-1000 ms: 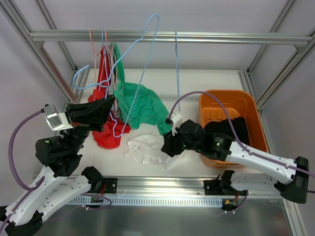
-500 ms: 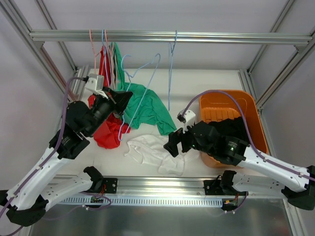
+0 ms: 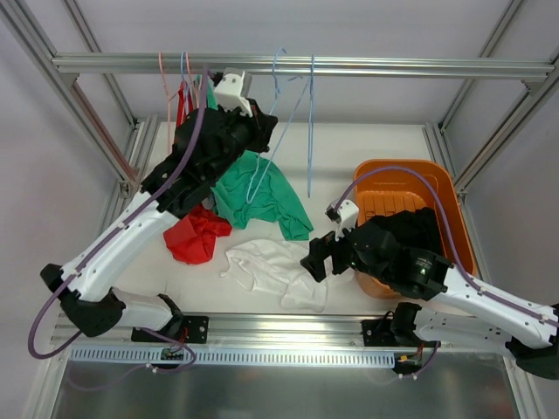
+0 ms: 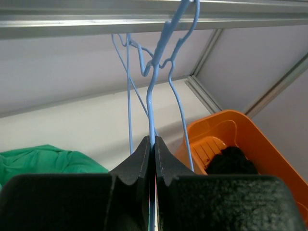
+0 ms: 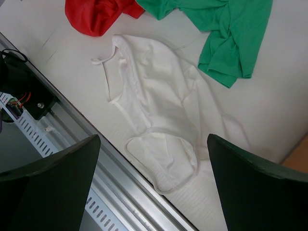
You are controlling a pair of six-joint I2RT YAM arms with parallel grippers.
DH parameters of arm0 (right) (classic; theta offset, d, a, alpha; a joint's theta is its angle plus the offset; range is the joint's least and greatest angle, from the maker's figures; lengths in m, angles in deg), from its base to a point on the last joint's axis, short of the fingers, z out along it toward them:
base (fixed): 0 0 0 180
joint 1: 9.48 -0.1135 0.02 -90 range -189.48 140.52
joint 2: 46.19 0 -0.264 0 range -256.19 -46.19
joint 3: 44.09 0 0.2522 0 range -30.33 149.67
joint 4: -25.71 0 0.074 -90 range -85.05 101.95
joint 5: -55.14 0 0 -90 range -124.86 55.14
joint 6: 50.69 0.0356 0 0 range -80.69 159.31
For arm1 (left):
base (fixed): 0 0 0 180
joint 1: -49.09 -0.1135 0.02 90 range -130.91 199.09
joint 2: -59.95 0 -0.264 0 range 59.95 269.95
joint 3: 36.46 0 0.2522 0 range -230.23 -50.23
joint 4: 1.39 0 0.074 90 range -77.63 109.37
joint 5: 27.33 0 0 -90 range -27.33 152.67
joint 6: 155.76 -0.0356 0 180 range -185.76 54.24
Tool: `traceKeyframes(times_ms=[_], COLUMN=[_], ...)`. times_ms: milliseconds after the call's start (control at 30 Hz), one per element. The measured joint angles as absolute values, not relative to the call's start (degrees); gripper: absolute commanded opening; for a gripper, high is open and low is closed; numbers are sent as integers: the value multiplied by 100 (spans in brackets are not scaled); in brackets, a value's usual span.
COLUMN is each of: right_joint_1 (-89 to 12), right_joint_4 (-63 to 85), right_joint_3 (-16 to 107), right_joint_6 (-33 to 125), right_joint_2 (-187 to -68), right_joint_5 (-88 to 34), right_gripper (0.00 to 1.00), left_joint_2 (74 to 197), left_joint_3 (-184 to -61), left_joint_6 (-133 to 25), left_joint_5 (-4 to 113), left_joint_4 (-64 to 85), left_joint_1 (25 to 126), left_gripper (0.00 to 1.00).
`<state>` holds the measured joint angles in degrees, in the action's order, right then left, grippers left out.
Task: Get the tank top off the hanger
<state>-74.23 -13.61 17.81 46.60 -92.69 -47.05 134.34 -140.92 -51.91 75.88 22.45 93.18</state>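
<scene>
Fingers (image 4: 137, 161) of your left gripper (image 4: 154, 143): clenched on a thin blue hanger (image 4: 150, 96), wire pinched flat between the pads, arm raised to the far rail (image 3: 393, 65). The hanger's hook sits up at the rail; whether it is seated there, you cannot tell from these views. No cloth shows on that wire. Right gripper (image 5: 153, 139): released, jaws spread wide, nothing between them, hovering well above the white tank top (image 5: 154, 110). The tank top lies crumpled flat on the table at near centre, close to the near edge, its straps loose and apart from any hanger. A green garment (image 3: 262, 188) lies just beyond it on the far side, a red garment (image 3: 196, 236) to its left, and an orange bin (image 3: 445, 188) holding dark cloth (image 3: 415, 223) to its right. Reading: the removal itself looks done, top off and lying free. What seems left for you is minor: settle the bare hanger on the rail, let go, and draw both arms clear. Watch that the hook does not snag the neighbouring hangers there.
</scene>
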Motion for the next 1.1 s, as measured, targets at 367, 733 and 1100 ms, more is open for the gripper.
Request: traceKeyframes(times_ms=[367, 733, 1100], right_joint_1=[-7423, -7423, -7423], right_joint_4=[-1436, -1396, -1105], right_joint_3=[1475, 1237, 1219], right_joint_6=[4791, 4831, 4728], right_joint_2=[-9048, -9131, -9695], right_joint_5=[-4749, -4716, -4622], right_gripper=[99, 100, 100], left_joint_2=[15009, 15134, 14682], left_joint_3=[-15312, -15108, -14750], left_joint_6=[-5639, -5580, -5565], left_joint_5=[8104, 8322, 8371], left_joint_4=[2400, 2505, 2582], left_joint_1=[9336, 9336, 9334], left_gripper=[0, 0, 82])
